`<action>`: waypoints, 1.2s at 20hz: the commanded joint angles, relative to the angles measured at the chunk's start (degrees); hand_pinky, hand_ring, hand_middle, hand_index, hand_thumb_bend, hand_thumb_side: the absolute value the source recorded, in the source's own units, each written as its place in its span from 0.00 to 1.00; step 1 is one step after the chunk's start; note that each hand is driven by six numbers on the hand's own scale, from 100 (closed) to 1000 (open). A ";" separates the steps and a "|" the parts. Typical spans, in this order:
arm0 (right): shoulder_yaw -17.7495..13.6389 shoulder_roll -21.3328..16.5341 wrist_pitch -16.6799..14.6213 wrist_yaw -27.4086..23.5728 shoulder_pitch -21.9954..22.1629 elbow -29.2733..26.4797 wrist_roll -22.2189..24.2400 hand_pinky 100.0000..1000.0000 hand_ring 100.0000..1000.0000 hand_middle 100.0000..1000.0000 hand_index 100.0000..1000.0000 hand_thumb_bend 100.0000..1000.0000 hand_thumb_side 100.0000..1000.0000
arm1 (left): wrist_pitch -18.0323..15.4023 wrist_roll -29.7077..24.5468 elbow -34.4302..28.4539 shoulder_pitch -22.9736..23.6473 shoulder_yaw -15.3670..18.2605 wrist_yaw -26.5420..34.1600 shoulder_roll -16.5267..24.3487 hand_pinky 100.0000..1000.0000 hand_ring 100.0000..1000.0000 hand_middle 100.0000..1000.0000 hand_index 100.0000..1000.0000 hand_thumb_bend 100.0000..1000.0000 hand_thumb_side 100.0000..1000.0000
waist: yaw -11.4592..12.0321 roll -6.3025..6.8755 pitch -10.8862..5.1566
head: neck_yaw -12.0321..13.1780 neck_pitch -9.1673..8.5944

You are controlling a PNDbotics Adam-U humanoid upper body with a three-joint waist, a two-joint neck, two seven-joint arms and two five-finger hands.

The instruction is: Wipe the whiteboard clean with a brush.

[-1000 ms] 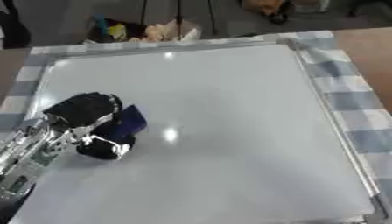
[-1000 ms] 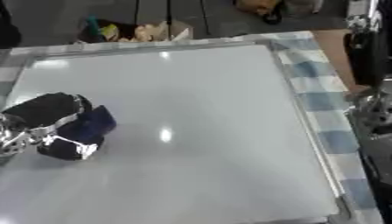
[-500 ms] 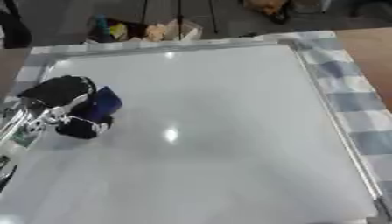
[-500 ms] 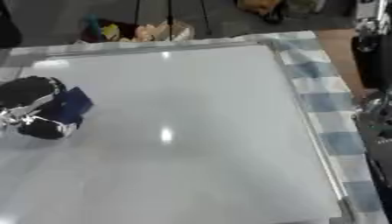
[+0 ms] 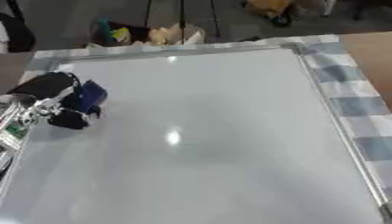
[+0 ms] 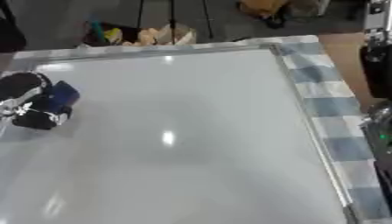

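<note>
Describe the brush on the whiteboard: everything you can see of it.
The brush looks like a small dark blue block, blurred here. It lies on the whiteboard near the left edge, toward the far corner, with the left hand curled round it. Most of it is hidden by the black fingers; its underside cannot be seen.

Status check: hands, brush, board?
Left hand curled round blue brush, at whiteboard's left edge near far corner. Right hand beside the board, at right edge of view. Board surface shows no marks, only glare. Nothing in the way.
</note>
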 commanded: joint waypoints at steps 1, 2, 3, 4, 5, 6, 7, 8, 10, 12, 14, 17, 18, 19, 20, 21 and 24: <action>-0.27 -1.22 0.03 -0.45 -0.86 -0.86 0.01 0.77 0.80 0.72 0.77 0.00 0.90 | 1.30 0.80 2.00 -1.70 2.57 1.06 0.73 0.18 0.38 0.34 0.09 0.00 0.40 | -0.09 -0.17 -1.11 | 0.48 -0.85; -0.27 -1.22 0.04 -0.45 -0.86 -0.86 0.01 0.77 0.80 0.72 0.77 0.00 0.90 | 1.54 1.07 2.54 -1.87 2.88 1.41 0.64 0.18 0.38 0.33 0.09 0.00 0.41 | -0.10 -0.17 -1.11 | 0.51 -0.87; -0.28 -1.22 0.04 -0.46 -0.85 -0.86 0.00 0.77 0.80 0.72 0.77 0.00 0.90 | 1.85 1.37 3.03 -2.09 3.29 1.73 0.60 0.18 0.38 0.33 0.09 0.00 0.41 | -0.11 -0.19 -1.12 | 0.54 -0.86; -0.28 -1.22 0.04 -0.46 -0.84 -0.86 0.00 0.77 0.80 0.72 0.77 0.00 0.90 | 2.12 1.64 3.45 -2.31 3.62 2.02 0.55 0.18 0.38 0.33 0.09 0.00 0.41 | -0.12 -0.19 -1.12 | 0.58 -0.85; -0.28 -1.22 0.03 -0.46 -0.84 -0.86 0.01 0.77 0.80 0.72 0.77 0.00 0.90 | 2.37 1.87 3.83 -2.53 3.92 2.27 0.47 0.18 0.38 0.33 0.09 0.00 0.41 | -0.12 -0.19 -1.12 | 0.64 -0.86; -0.27 -1.20 0.03 -0.46 -0.84 -0.86 0.02 0.77 0.80 0.72 0.77 0.00 0.90 | 2.63 2.07 4.19 -2.76 4.22 2.48 0.39 0.18 0.38 0.33 0.09 0.00 0.42 | -0.14 -0.19 -1.12 | 0.68 -0.91; -0.26 -1.20 0.04 -0.46 -0.83 -0.86 0.03 0.77 0.80 0.72 0.77 0.00 0.90 | 2.88 2.24 4.56 -2.97 4.48 2.65 0.32 0.18 0.38 0.33 0.09 0.00 0.42 | -0.16 -0.18 -1.11 | 0.71 -0.94; -0.25 -1.21 0.03 -0.46 -0.83 -0.86 0.04 0.77 0.80 0.72 0.77 0.00 0.90 | 3.11 2.36 4.94 -3.14 4.70 2.81 0.25 0.18 0.38 0.33 0.09 0.00 0.42 | -0.19 -0.18 -1.10 | 0.75 -0.95; -0.27 -1.21 0.04 -0.45 -0.81 -0.86 0.03 0.77 0.80 0.72 0.77 0.00 0.89 | 3.54 2.59 5.63 -3.40 5.12 3.15 0.09 0.17 0.37 0.33 0.09 0.00 0.43 | -0.25 -0.20 -1.07 | 0.88 -0.97; -0.29 -1.21 0.07 -0.46 -0.80 -0.86 0.02 0.77 0.80 0.72 0.77 0.00 0.89 | 4.27 2.85 6.35 -3.67 5.76 3.78 -0.22 0.17 0.37 0.32 0.09 0.00 0.44 | -0.31 -0.23 -1.05 | 1.02 -1.01; -0.32 -1.21 0.09 -0.45 -0.76 -0.86 0.00 0.77 0.80 0.72 0.77 0.00 0.89 | 5.12 3.37 6.92 -3.94 6.28 4.60 -0.43 0.16 0.37 0.32 0.09 0.00 0.44 | -0.36 -0.24 -1.04 | 1.10 -1.04; -0.33 -1.20 0.12 -0.46 -0.74 -0.86 -0.01 0.77 0.80 0.72 0.77 0.00 0.89 | 6.13 4.24 7.43 -4.22 6.73 5.49 -0.57 0.16 0.36 0.31 0.09 0.00 0.45 | -0.36 -0.22 -1.04 | 1.15 -1.05; -0.33 -1.19 0.10 -0.45 -0.75 -0.86 0.01 0.77 0.80 0.72 0.77 0.00 0.89 | 6.61 4.60 7.72 -4.34 6.97 5.74 -0.64 0.16 0.36 0.31 0.09 0.00 0.45 | -0.36 -0.22 -1.03 | 1.16 -1.07; -0.34 -1.19 0.10 -0.46 -0.75 -0.86 0.00 0.77 0.80 0.72 0.77 0.00 0.89 | 7.08 4.93 8.06 -4.41 7.14 5.89 -0.67 0.16 0.36 0.31 0.09 0.00 0.45 | -0.39 -0.23 -1.02 | 1.14 -1.09; -0.35 -1.21 0.09 -0.47 -0.76 -0.86 -0.02 0.77 0.80 0.72 0.77 0.00 0.89 | 7.52 5.25 8.41 -4.48 7.31 6.01 -0.68 0.15 0.36 0.31 0.09 0.00 0.45 | -0.43 -0.26 -0.99 | 1.16 -1.12; -0.36 -1.21 0.07 -0.48 -0.76 -0.86 -0.03 0.77 0.80 0.72 0.77 0.00 0.90 | 7.89 5.55 8.72 -4.55 7.48 6.10 -0.69 0.15 0.36 0.31 0.09 0.00 0.45 | -0.46 -0.29 -0.98 | 1.17 -1.12; -0.39 -1.21 0.07 -0.50 -0.71 -0.86 -0.05 0.77 0.80 0.72 0.77 0.00 0.89 | 8.72 6.27 9.86 -4.71 7.97 6.20 -0.64 0.15 0.36 0.31 0.09 0.00 0.44 | -0.43 -0.31 -0.97 | 1.20 -1.10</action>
